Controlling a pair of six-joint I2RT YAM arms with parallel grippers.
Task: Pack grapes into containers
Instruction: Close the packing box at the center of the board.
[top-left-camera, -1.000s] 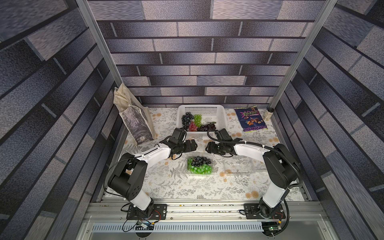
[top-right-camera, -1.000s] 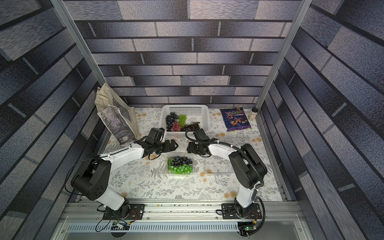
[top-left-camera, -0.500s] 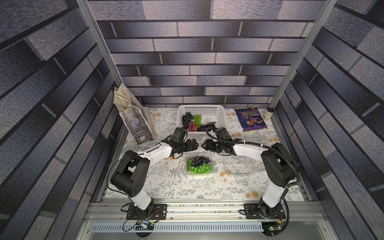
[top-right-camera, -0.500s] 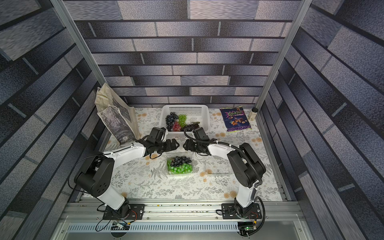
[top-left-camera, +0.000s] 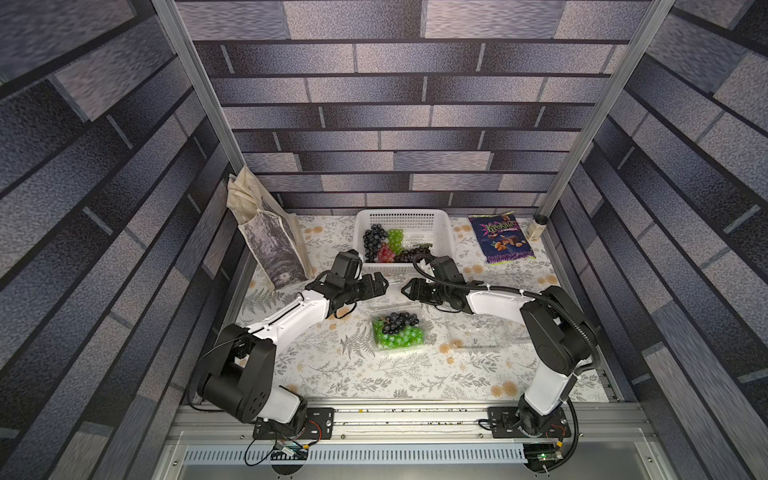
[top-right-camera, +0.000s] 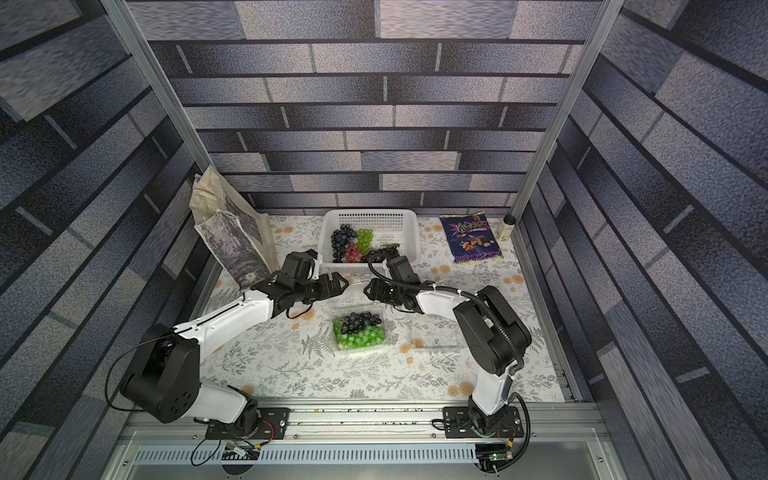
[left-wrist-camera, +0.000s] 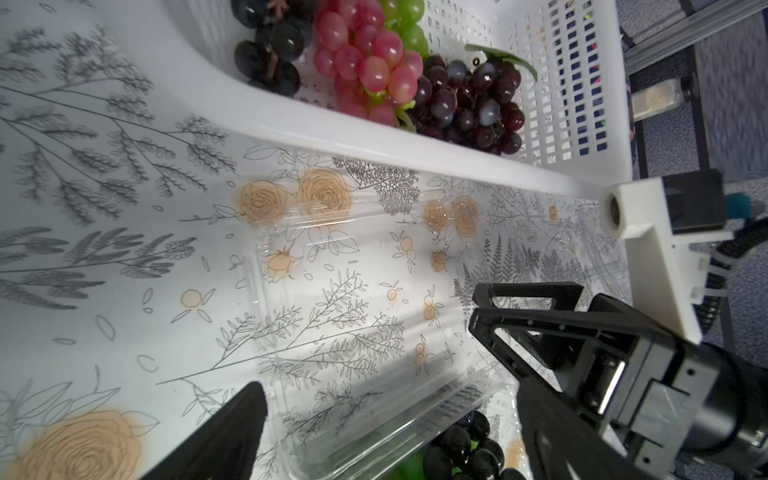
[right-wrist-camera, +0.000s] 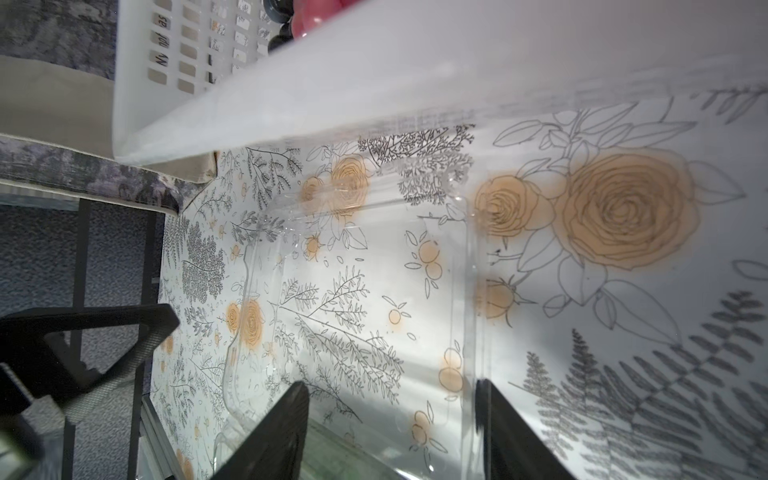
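Observation:
A clear container (top-left-camera: 398, 332) holding green and black grapes (top-left-camera: 399, 330) sits mid-table, its hinged lid (left-wrist-camera: 353, 311) lying open toward the basket. More grapes (top-left-camera: 386, 247), black, green, red and dark purple, lie in the white basket (top-left-camera: 401, 214). My left gripper (top-left-camera: 384, 284) is open above the lid's left side, fingers astride it in the left wrist view (left-wrist-camera: 388, 390). My right gripper (top-left-camera: 405, 288) faces it from the right, open, with the lid (right-wrist-camera: 353, 291) between its fingers (right-wrist-camera: 511, 432). A second, empty container (top-left-camera: 478, 332) lies under the right forearm.
A printed tote bag (top-left-camera: 270, 245) leans on the left wall. A purple snack bag (top-left-camera: 500, 239) and a small jar (top-left-camera: 536, 226) lie at the back right. The basket's front rim (left-wrist-camera: 374, 145) runs just behind both grippers.
My right gripper has moved left and a little back, closer to the left gripper. The left gripper has risen a little. The grapes and containers have stayed put.

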